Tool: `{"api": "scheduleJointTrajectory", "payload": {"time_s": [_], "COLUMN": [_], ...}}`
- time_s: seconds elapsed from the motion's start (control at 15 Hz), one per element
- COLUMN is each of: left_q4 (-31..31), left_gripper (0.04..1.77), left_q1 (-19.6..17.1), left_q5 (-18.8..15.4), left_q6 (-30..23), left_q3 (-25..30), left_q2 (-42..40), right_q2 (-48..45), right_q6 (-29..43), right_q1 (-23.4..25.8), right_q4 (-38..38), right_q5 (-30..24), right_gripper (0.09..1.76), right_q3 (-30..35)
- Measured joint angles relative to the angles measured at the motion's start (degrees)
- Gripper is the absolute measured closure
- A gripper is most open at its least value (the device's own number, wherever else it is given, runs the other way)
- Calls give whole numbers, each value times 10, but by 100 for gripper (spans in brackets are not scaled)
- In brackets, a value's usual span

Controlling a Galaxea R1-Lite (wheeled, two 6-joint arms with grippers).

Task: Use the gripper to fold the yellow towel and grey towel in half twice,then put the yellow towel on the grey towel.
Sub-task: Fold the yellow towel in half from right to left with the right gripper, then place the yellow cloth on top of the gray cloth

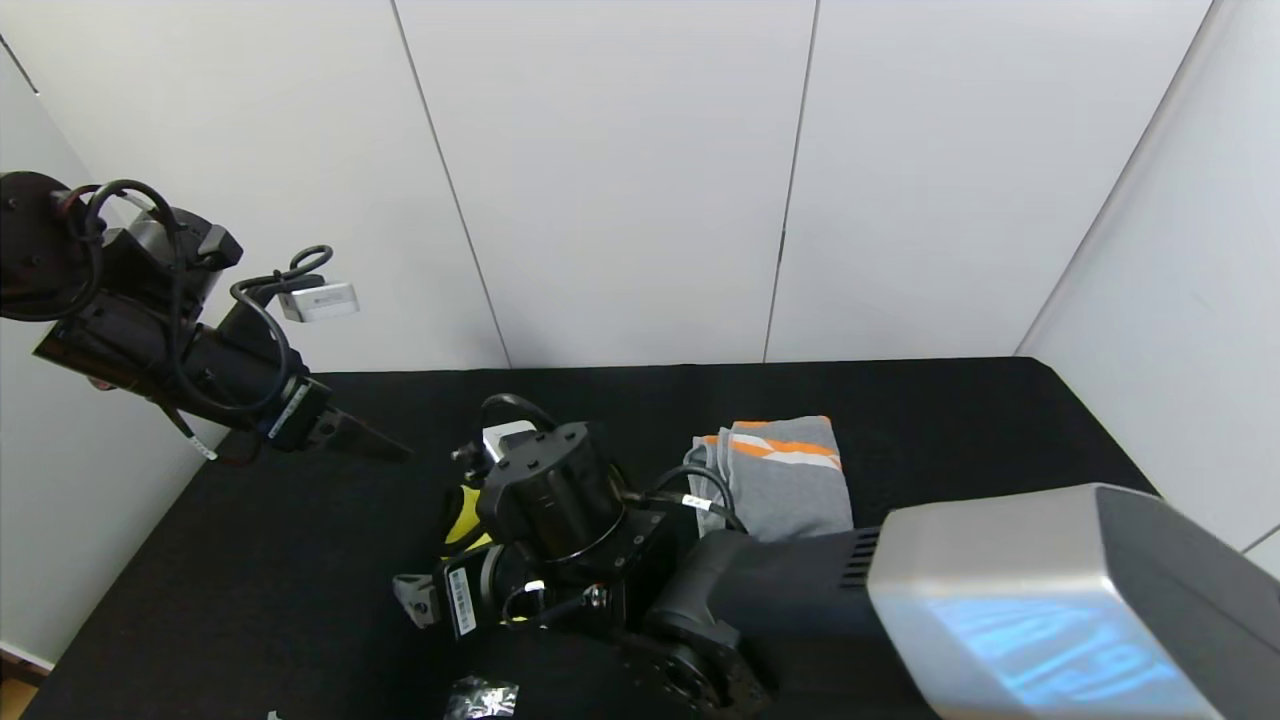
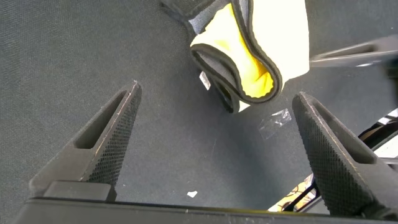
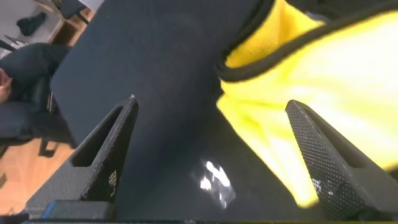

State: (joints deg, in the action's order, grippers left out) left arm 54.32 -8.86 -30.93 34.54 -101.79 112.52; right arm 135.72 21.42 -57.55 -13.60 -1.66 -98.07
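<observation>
Right tool (image 3: 211, 155) open over half-hidden yellow towel (image 1: 462, 520), grey towel (image 1: 790, 485) folded

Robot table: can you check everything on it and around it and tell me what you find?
Surface: black table, cloth-covered.
Job's things: grey towel folded; yellow towel bunched, mostly hidden under the right arm in the head view.
Clutter: clear wrapper scrap; small white fleck.
Grippers: left gripper open, raised, empty; right gripper open, low at the yellow towel's edge.
Cables: black loops on both wrists.
Surroundings: white wall panels.
</observation>
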Motion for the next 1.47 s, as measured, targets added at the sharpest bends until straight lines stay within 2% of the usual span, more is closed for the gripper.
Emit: {"api": "scheduleJointTrajectory", "payload": {"time_s": [0.27,0.47,1.07,1.47], "left_q4": [0,0,0,0], "left_gripper": [9,9,9,9], "left_q1": [0,0,0,0], "left_q5": [0,0,0,0], "left_q6": [0,0,0,0], "left_q3": [0,0,0,0], "left_q2": [0,0,-1,-1], "right_q2": [-39,-53,-15,22], "right_q6": [21,33,68,114], "right_q1": [17,32,69,79], "right_q4": [116,162,158,157], "right_q5": [0,1,13,15], "right_gripper": [14,14,14,14], "right_q3": [1,0,-4,-32]}}
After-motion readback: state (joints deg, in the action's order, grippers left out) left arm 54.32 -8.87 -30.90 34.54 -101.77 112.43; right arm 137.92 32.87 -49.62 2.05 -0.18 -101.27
